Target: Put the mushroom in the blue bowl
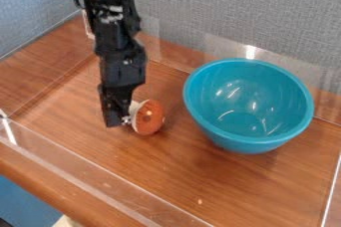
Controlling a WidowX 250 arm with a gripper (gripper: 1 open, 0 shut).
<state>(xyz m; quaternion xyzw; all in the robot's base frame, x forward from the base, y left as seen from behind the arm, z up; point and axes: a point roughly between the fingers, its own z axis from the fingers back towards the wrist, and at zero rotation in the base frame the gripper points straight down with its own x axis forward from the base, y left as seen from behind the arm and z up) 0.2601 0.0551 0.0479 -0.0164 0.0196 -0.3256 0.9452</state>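
nearest the camera runs the clear plastic wall (160, 176) along the front edge of the wooden table (67, 82). just behind it hangs the claw (123, 119), pointing down from the black arm (114, 42), and the mushroom (146, 117) sits at its tip – orange-brown cap turned toward the camera, though whether there is any gap under it is hard to read. the claw is closed tight, and the mushroom looks to be at its side rather than squarely between the pads, though how it sits against them, and whether it is held, is hard to make out.

the step in hand seems to be grasping the mushroom. doing it well likely means setting the open pads squarely on either side of it before closing – no quick grab, since a rounded toy held off-centre could slip out.

further back and to the right stands the blue bowl (249, 104), empty, well apart from the mushroom. beyond it is the grey wall (253, 7).
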